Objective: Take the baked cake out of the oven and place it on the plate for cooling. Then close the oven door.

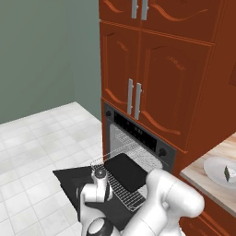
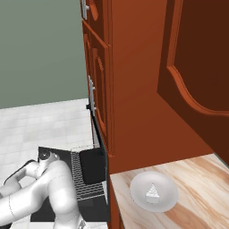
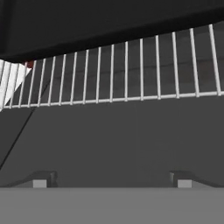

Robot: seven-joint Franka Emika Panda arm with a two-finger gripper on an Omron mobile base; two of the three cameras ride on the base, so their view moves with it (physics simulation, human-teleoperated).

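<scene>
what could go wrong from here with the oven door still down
1. The wire rack is pulled out over the open black oven door with the flat black tray on it; swinging the door up would likely jam against it.
2. The open pincer sits low by the rack and could snag its wires.
3. The small cake wedge on the round white plate lies near the counter edge.

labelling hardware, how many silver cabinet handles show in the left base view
4. Two side by side on the mid doors, left handle and right handle; two cropped at the top edge, and. More may lie outside the frame.
</scene>
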